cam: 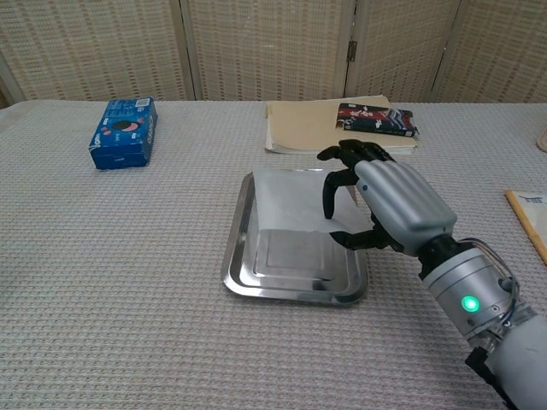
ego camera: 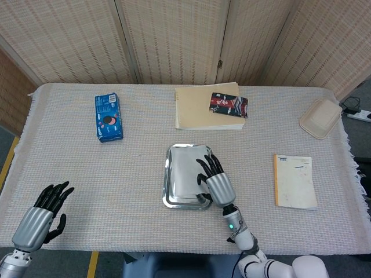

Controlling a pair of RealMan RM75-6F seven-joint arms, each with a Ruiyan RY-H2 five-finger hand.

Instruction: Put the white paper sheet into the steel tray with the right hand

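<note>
Over the steel tray point(cam: 238, 248), the right hand point(cam: 389, 205) pinches the white paper sheet point(cam: 291, 201), apparently partly inside; letting go remains. The left hand point(ego camera: 43, 215) idles, fingers apart.

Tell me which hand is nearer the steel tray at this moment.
Right. The right hand is over the steel tray, holding the white paper sheet above it. The left hand rests near the table's front left corner, well away from the tray.
</note>
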